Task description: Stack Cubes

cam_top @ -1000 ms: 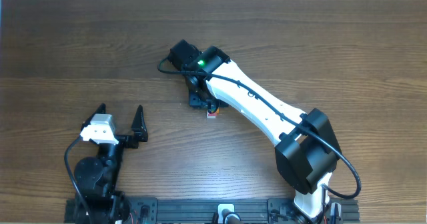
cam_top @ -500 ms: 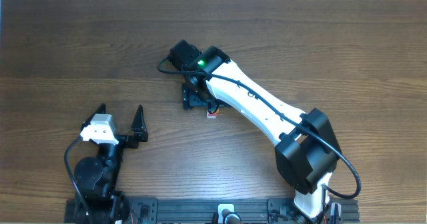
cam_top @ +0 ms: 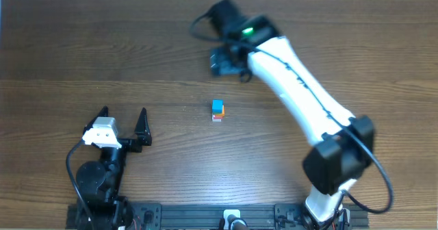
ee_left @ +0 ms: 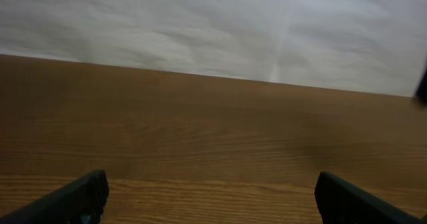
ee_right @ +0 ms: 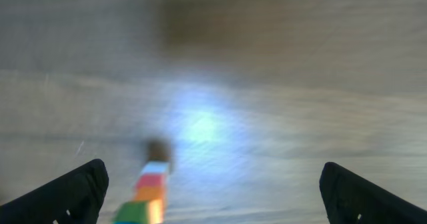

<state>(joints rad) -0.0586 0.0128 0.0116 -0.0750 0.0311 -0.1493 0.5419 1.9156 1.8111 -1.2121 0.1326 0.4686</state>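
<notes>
A small stack of cubes [cam_top: 217, 110] stands near the middle of the wooden table, blue on top, orange below, with a white and red cube at its base. In the right wrist view the cube stack [ee_right: 148, 196] shows white, red, orange and green faces. My right gripper [cam_top: 224, 61] hangs open above the table, up the picture from the stack and apart from it, with nothing between its fingers [ee_right: 73, 191]. My left gripper [cam_top: 123, 117] stands open near the table's left front, holding nothing, its fingertips [ee_left: 77, 196] over bare wood.
The brown wooden table [cam_top: 82, 45] spreads wide around the stack. A pale wall [ee_left: 200, 24] rises beyond the table's far edge in the left wrist view. The arms' bases sit on a black rail [cam_top: 205, 213] at the front.
My right gripper has let go of the stack and risen away from it, moving up the picture and slightly right. The cube stack now stands uncovered. The left arm has not moved.
</notes>
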